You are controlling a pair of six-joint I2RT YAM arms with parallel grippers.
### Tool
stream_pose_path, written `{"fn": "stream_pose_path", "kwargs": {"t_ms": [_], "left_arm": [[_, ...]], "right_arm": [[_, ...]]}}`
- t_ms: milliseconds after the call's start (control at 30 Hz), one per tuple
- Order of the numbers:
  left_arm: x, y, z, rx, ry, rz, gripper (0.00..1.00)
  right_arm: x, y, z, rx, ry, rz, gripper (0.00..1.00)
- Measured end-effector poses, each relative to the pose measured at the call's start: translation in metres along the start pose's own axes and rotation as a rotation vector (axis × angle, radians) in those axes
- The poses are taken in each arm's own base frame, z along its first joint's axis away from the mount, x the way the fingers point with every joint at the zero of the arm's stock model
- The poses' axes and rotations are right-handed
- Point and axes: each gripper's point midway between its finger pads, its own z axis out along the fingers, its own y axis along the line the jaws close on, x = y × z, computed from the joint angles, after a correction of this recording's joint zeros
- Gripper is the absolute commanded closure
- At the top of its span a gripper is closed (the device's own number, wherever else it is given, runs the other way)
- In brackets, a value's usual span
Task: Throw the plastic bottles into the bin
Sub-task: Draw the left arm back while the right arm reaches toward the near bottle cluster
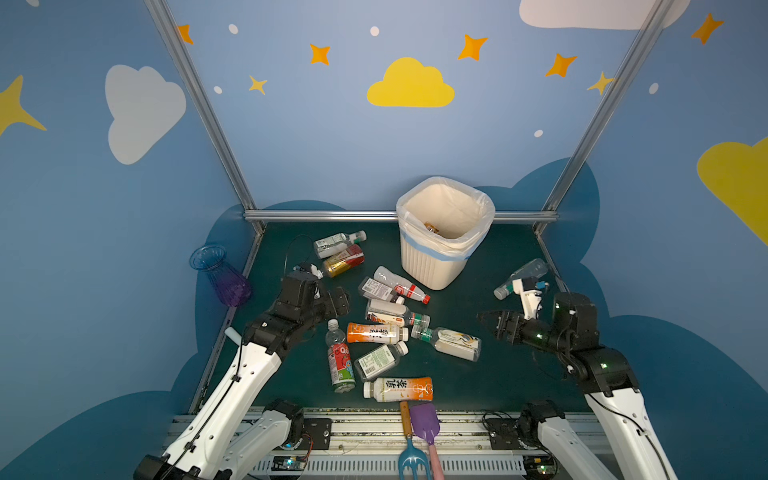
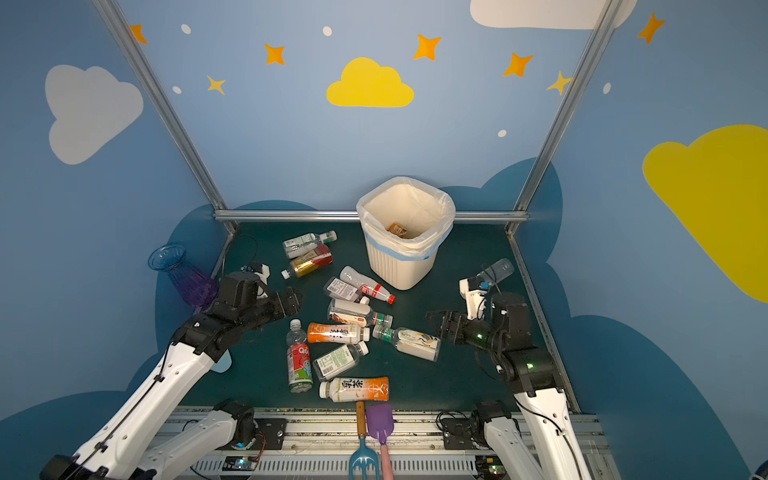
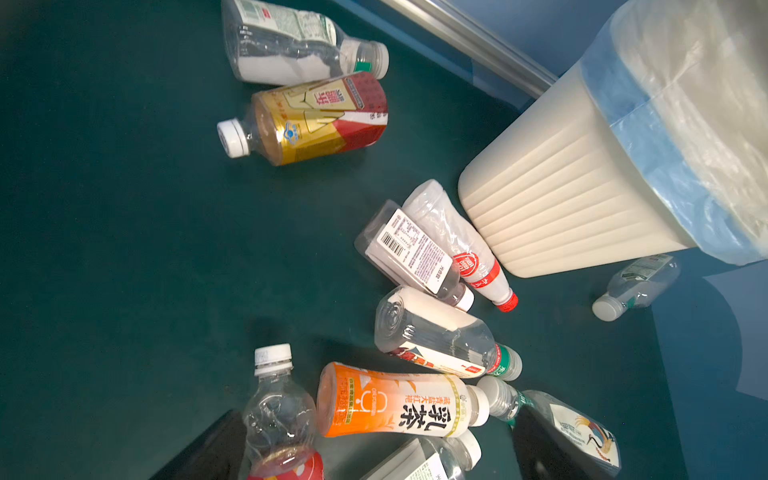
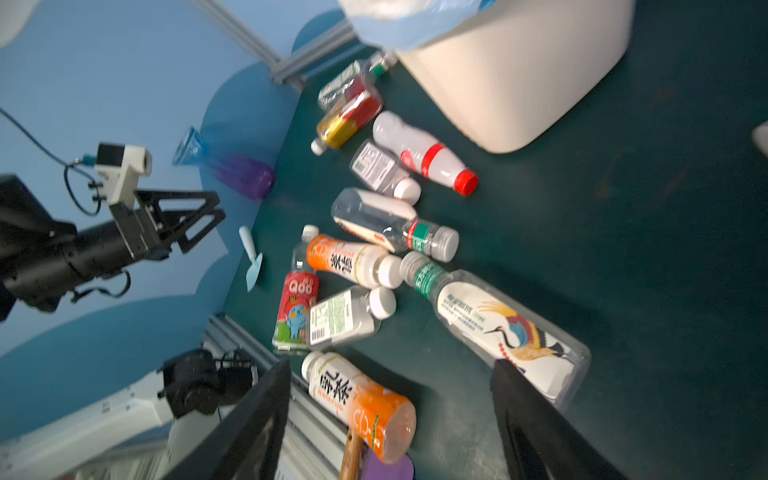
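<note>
Both top views look into the cream-white ribbed plastic bin (image 1: 428, 266), lined with a crinkled clear bag (image 1: 485, 214), at 12 o'clock on the dark green surface (image 1: 490, 382). One amber-labelled bottle (image 2: 397, 228) lies at its bottom, which neither wrist view shows. The other clear and white plastic bottles (image 1: 374, 332) lie on their sides mid-surface, with one lone clear bottle (image 1: 528, 270) at 3 o'clock. The right wrist view shows the left gripper (image 4: 219, 206) spread wide and empty. The right gripper (image 1: 486, 319) hangs with its fingers apart, holding nothing.
</note>
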Motion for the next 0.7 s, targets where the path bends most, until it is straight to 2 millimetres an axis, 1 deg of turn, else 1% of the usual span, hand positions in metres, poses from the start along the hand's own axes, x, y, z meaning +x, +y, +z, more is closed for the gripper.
{"fn": "stream_pose_path", "kwargs": {"t_ms": [167, 233, 367, 433, 500, 700], "left_arm": [[0.012, 0.005, 0.003, 0.003, 0.03, -0.044, 0.0], [0.016, 0.006, 0.003, 0.013, 0.039, -0.058, 0.0], [0.022, 0.007, 0.005, 0.022, 0.05, -0.073, 0.0], [0.024, 0.007, 0.006, 0.024, 0.056, -0.077, 0.0], [0.024, 0.008, 0.006, 0.026, 0.055, -0.078, 0.0], [0.024, 0.01, 0.002, 0.035, 0.036, -0.082, 0.0]], "right_arm": [[0.037, 0.03, 0.031, -0.065, 0.182, -0.151, 0.23], [0.056, 0.044, 0.043, -0.09, 0.259, -0.236, 0.23], [0.085, 0.064, 0.057, -0.122, 0.357, -0.399, 0.25], [0.1, 0.074, 0.063, -0.14, 0.393, -0.492, 0.31], [0.113, 0.081, 0.068, -0.149, 0.428, -0.574, 0.34], [0.138, 0.098, 0.086, -0.149, 0.484, -0.788, 0.34]]}}
